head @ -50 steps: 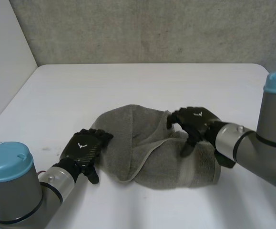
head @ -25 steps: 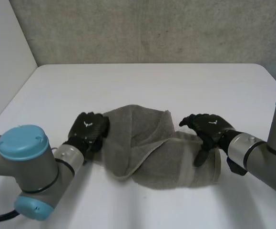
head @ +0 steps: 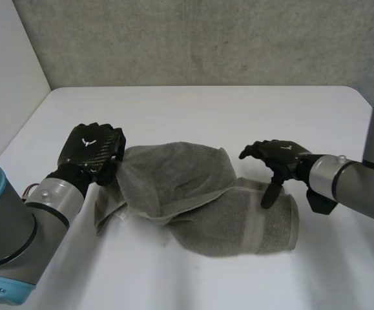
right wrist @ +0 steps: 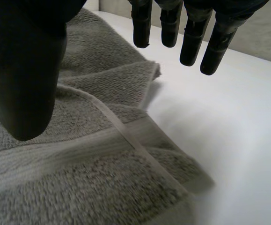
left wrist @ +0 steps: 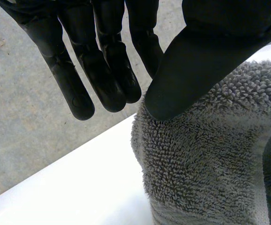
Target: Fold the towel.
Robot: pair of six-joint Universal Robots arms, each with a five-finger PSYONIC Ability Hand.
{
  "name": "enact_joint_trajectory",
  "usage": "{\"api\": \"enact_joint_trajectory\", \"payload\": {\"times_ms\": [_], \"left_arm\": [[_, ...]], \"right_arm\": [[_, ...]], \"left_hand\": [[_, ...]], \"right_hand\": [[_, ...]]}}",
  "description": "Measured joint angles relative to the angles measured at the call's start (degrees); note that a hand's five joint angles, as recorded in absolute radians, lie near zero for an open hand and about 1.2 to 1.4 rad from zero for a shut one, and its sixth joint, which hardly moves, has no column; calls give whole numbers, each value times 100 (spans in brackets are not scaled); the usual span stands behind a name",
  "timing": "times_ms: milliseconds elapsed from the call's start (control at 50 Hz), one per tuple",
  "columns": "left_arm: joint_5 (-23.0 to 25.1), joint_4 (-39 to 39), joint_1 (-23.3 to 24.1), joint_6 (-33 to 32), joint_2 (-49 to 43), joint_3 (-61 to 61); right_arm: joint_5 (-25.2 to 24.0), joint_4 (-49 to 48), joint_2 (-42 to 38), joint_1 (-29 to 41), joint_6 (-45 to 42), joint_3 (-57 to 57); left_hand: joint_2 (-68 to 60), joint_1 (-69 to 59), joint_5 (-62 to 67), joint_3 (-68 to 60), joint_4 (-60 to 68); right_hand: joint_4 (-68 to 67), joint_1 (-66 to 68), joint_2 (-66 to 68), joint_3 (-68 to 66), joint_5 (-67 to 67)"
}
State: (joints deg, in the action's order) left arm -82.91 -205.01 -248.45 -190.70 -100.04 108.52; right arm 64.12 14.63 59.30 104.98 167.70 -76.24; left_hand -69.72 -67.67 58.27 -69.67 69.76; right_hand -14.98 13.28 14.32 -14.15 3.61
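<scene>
Towel [head: 206,210] is found bunched in the middle of the white surface [head: 193,110], its long axis running side to side between the two arms. Its left end is drawn up off the surface to the left robot hand [head: 93,150], and a loose flap is seen hanging below that hand. In the left wrist view the thumb [left wrist: 191,65] is pressed onto the towel's edge [left wrist: 205,159] with the fingers [left wrist: 102,70] held straight behind it. A pinch on that edge is judged likely, though the contact behind the thumb is hidden.

The right end, marked by a flat woven band, is left lying on the surface under the right robot hand [head: 278,157]. That hand is held spread above the cloth, fingers [right wrist: 191,37] straight and apart from the thumb, one fingertip pointed down at the band, and nothing is gripped.

So the coming move is judged to turn on that axis: the raised left end would be kept where it is, while the right robot hand moves left and down onto the towel. The left robot hand is nearer the held edge, the right one nearer the end to be pinned.
</scene>
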Motion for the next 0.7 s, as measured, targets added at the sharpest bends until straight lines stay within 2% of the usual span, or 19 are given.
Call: {"api": "enact_joint_trajectory", "payload": {"times_ms": [340,540,620,700], "left_arm": [[-10,78,-75,8,-203,-102],[-10,61,-153,13,-255,-153],[-8,48,-159,9,-316,-206],[-15,42,-155,2,-448,-301]], "right_arm": [[38,268,-1414,608,243,1388],[-25,870,-2070,684,406,2090],[-34,976,-2058,699,419,2102],[-64,1022,-1904,716,440,1986]], "left_hand": [[0,-9,0,-1,1],[-2,-23,0,-1,2],[-2,-23,0,-1,2],[-2,-24,0,-1,2]], "right_hand": [[-447,700,524,-601,757],[-2577,2854,2689,-2692,2787],[-2973,3944,3269,-2893,3878],[-2999,4353,3633,-2938,4443]]}}
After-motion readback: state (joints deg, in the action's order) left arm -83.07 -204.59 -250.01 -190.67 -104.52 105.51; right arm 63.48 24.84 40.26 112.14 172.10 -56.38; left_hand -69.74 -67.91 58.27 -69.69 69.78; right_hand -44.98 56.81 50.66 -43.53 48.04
